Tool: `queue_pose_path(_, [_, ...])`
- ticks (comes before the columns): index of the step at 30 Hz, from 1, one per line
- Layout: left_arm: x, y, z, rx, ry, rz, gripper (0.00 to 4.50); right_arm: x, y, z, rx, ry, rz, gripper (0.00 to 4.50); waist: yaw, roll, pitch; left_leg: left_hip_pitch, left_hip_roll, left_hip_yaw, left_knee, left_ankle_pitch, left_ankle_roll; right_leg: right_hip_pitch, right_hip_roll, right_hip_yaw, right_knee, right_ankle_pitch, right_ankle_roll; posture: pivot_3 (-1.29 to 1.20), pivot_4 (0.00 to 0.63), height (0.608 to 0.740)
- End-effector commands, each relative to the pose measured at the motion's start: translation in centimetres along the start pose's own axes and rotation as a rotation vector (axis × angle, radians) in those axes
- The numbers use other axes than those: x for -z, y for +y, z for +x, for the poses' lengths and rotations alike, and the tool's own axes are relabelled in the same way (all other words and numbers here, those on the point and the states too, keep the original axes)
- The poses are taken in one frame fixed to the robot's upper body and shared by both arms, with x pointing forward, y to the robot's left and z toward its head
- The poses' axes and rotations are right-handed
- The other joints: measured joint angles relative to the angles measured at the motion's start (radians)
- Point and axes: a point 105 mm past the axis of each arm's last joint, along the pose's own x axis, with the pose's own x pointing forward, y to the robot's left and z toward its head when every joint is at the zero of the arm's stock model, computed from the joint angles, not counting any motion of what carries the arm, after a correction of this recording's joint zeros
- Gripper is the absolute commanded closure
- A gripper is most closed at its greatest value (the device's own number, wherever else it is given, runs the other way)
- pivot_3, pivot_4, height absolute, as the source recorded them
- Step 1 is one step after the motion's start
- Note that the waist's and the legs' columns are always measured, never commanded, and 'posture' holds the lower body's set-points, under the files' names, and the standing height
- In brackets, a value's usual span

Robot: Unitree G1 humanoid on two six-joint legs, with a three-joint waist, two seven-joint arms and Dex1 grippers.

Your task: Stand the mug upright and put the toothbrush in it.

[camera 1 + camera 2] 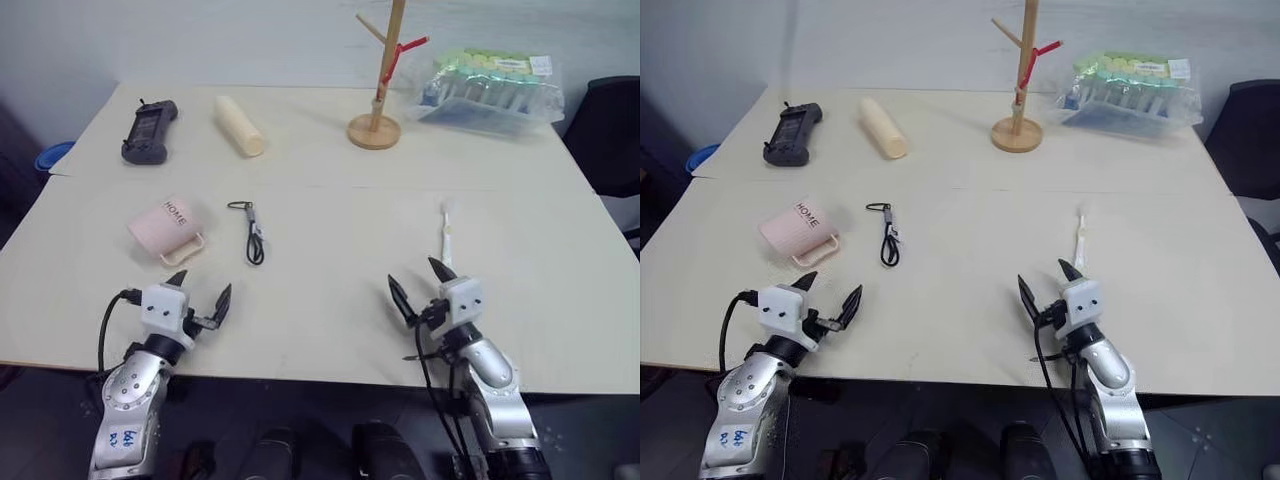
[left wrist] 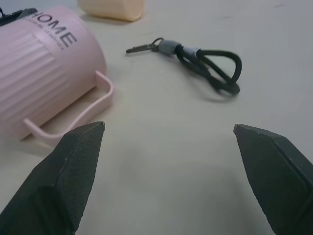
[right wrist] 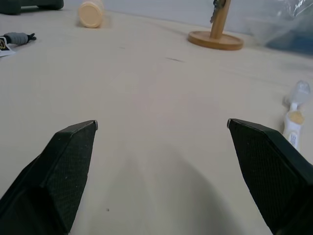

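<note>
The pale pink mug (image 1: 165, 229) lies on its side at the table's left, "HOME" facing up, its loop handle (image 2: 73, 116) resting on the table toward me. Just in front of it my left gripper (image 1: 202, 288) stands open and empty, clear of the mug. The thin white toothbrush (image 1: 448, 234) lies flat on the right side, running away from me. My right gripper (image 1: 421, 281) is open and empty near the front edge, the toothbrush's near end (image 3: 294, 122) just past its right finger.
A black looped cord (image 1: 252, 233) lies between mug and toothbrush. At the back stand a cream cylinder roll (image 1: 240, 126), a black handheld device (image 1: 149, 131), a wooden peg stand (image 1: 377, 100) and a plastic-wrapped pack (image 1: 490, 90). A dark chair (image 1: 612, 135) sits at right.
</note>
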Motion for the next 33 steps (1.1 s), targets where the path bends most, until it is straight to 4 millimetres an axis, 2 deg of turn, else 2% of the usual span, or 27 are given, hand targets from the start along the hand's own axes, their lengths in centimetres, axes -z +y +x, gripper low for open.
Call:
queue_pose_path(1, [-1.3, 0.6, -0.2, -0.018, -0.044, 0.027, 0.00, -1.1, 0.0, 0.1, -0.014, -0.035, -0.003, 0.07, -0.001, 0.000, 0.000, 0.000, 0.000, 0.000, 0.000, 0.000, 0.000, 0.000, 0.000, 0.000, 0.000, 0.000, 0.000, 0.00, 0.150, 0.740])
queue_pose_path(6, [-1.2, 0.4, -0.5, 0.002, -0.050, -0.030, 0.00, -1.2, 0.1, 0.4, -0.028, -0.035, -0.001, 0.07, -0.001, 0.000, 0.000, 0.000, 0.000, 0.000, 0.000, 0.000, 0.000, 0.000, 0.000, 0.000, 0.000, 0.000, 0.000, 0.00, 0.150, 0.740])
queue_pose_path(15, [-1.1, 0.8, -0.8, -0.005, -0.040, -0.035, 0.00, -1.3, 0.6, 0.3, -0.098, -0.043, -0.008, 0.07, -0.001, 0.000, 0.000, 0.000, 0.000, 0.000, 0.000, 0.000, 0.000, 0.000, 0.000, 0.000, -0.001, 0.000, 0.000, 0.00, 0.150, 0.740])
queue_pose_path(25, [-1.7, 0.7, -0.2, 0.019, -0.046, -0.067, 0.00, -2.0, 1.1, 0.0, -0.180, -0.076, 0.017, 0.07, 0.000, 0.000, 0.000, 0.000, 0.000, 0.000, 0.000, 0.000, 0.000, 0.000, 0.000, 0.000, -0.001, 0.000, 0.000, 0.00, 0.150, 0.740])
queue_pose_path(27, [-2.0, 0.3, 1.3, 0.019, 0.005, -0.252, 0.00, -3.9, 2.0, -0.5, -0.286, -0.174, 0.014, 0.07, 0.001, 0.001, 0.001, 0.000, 0.000, 0.000, 0.000, 0.000, 0.000, 0.000, 0.000, 0.000, -0.001, 0.000, 0.000, 0.00, 0.150, 0.740])
queue_pose_path(30, [-3.1, -0.6, 3.4, 0.063, 0.046, -0.394, 0.00, -5.8, 2.7, -0.9, -0.382, -0.290, -0.010, 0.07, 0.005, 0.001, 0.002, 0.000, 0.000, -0.001, 0.001, -0.001, 0.001, 0.001, 0.000, -0.001, 0.000, 0.000, 0.000, 0.00, 0.150, 0.740])
queue_pose_path(33, [-4.9, -2.0, 8.2, 0.106, 0.125, -0.484, 0.00, -6.4, 2.1, -1.2, -0.434, -0.304, -0.060, 0.07, 0.016, 0.000, 0.003, 0.000, -0.001, -0.002, 0.002, -0.001, 0.001, 0.002, 0.000, -0.002, 0.000, 0.000, 0.001, 0.00, 0.150, 0.740])
